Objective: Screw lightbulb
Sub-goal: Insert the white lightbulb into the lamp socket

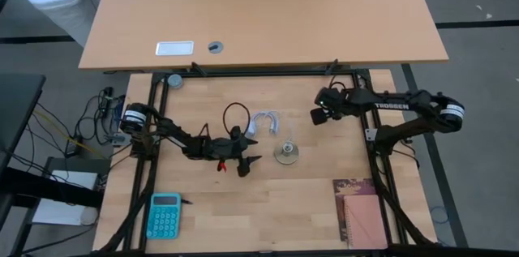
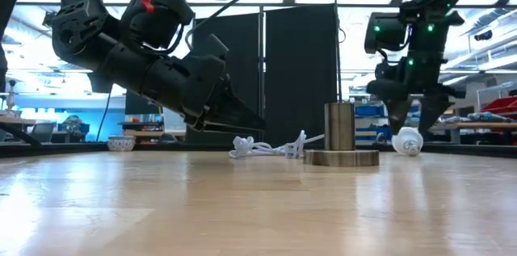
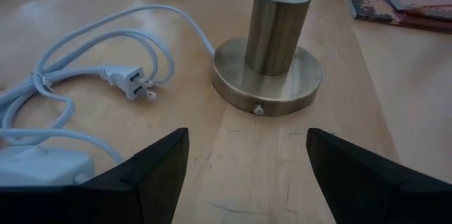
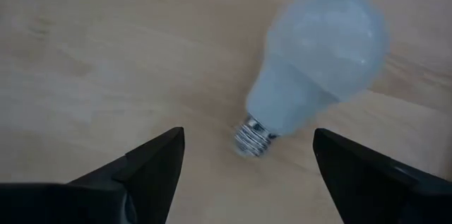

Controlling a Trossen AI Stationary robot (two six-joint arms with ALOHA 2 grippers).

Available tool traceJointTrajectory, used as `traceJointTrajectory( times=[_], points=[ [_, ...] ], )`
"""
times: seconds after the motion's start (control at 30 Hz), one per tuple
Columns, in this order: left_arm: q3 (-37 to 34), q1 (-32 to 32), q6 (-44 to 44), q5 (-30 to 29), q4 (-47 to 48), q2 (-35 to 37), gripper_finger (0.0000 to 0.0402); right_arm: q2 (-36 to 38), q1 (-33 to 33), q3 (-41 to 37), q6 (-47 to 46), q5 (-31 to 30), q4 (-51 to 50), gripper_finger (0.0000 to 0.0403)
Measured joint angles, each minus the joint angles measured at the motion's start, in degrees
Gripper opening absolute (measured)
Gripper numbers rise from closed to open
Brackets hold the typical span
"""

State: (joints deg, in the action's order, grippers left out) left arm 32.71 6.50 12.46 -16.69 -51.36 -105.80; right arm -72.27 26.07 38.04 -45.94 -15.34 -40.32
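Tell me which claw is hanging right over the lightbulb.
The right claw, open above the lightbulb lying on its side. The left claw, also open, faces the brass socket instead.

We see our left arm stretched low across the tabletop (image 1: 243,208) from its left edge, elbow bent, forearm angled down, its left pincer (image 3: 247,174) close above the wood with the two dark fingers (image 3: 152,171) spread wide and nothing between them. Our right arm reaches in from the right side, wrist turned downward, the right pincer (image 4: 247,174) hanging above the surface, fingers likewise wide apart and gripping nothing.
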Motion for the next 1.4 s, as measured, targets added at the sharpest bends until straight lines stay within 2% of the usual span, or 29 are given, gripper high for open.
traceJointTrajectory(
  times=[0.23,0.53,0.9,1.4],
  points=[
    [0.0,0.36,-0.04,1.62,0.1,0.0,0.0292,0.0,0.38,-3.22,-4.0,-4.66,1.41,0.0316],
    [0.0,0.39,-0.14,1.82,0.43,0.0,0.0292,-3.08,3.64,-4.22,-3.51,-4.47,8.25,0.031],
    [-0.07,0.39,-0.19,1.8,0.76,-0.02,0.0292,-11.17,6.42,-4.18,6.71,-3.1,21.12,0.0308],
    [-0.13,0.37,-0.4,1.24,2.02,-0.04,0.0292,-10.47,4.72,-4.02,11.99,-2.53,18.08,0.0299]
  ],
)
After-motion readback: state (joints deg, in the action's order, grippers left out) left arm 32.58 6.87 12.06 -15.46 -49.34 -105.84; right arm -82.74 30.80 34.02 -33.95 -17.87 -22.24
